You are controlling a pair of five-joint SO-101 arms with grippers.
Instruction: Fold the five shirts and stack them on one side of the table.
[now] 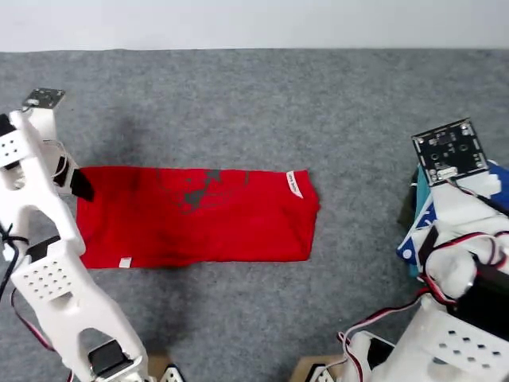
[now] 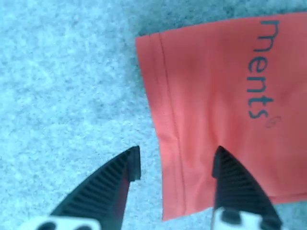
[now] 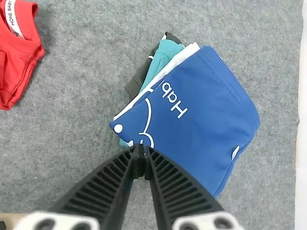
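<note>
A red shirt [image 1: 195, 215], folded into a long band, lies flat on the grey mat left of centre. My left gripper [image 2: 177, 163] hangs open over the band's left end, one finger above the mat and the other above the red cloth [image 2: 216, 86], so the hemmed edge runs between them; from above, the left gripper [image 1: 78, 185] sits at that end. At the right edge of the table lies a stack of folded shirts [image 1: 417, 231] with a blue shirt [image 3: 201, 120] on top. My right gripper [image 3: 139, 155] is shut and empty, just off the stack's near corner.
The grey mat [image 1: 318, 103] is bare behind and in front of the red shirt, and between it and the stack. The red shirt's collar end with its white label [image 3: 14, 21] lies off to one side of the stack. The right arm's body [image 1: 457, 286] stands over the stack.
</note>
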